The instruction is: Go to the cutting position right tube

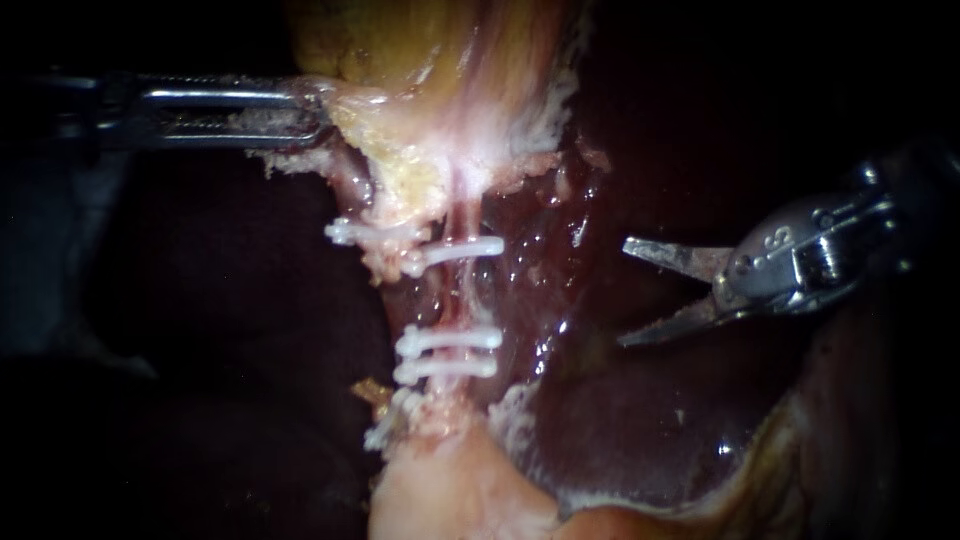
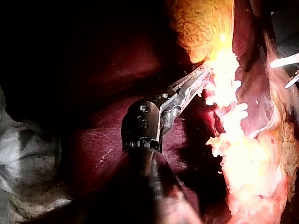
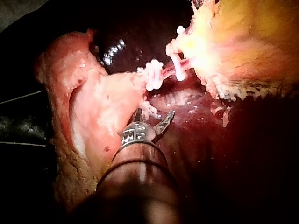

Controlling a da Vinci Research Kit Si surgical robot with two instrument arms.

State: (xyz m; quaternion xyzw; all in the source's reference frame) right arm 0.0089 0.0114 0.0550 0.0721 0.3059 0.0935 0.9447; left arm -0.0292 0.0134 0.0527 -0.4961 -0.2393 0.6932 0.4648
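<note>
The right tube (image 1: 462, 295) first: there it is, dead centre of the endoscope view, a thin pink strand running down from the gallbladder (image 1: 400, 40) to the pale tissue (image 1: 450, 500) below. One white upper clip (image 1: 465, 250) crosses it high up and a lower pair of clips (image 1: 450, 340) crosses it further down. Between them we have a bare stretch, and that, we judge, is the place to cut, sealed on both sides. More clips (image 1: 350, 232) sit on the tissue just to its left, so the blades must take this one strand only.

Out to our left instrument (image 1: 300, 112): its jaws are clamped on the gallbladder's ragged pale edge, above and left of the tube. The tube looks drawn straight, and we reckon that's the reason for the hold, since tension lifts it off the liver (image 1: 640, 430) and opens the gap.

Now our right instrument (image 1: 623, 293), coming in from the right: two pointed blades spread wide, nothing between them, tips aimed at the tube across the glistening liver. They're level with the bare stretch but apart from it, touching nothing. The right wrist view agrees, with the blades short of the clips. So the approach isn't finished: we'd want to advance until that bare stretch lies between the blades.
</note>
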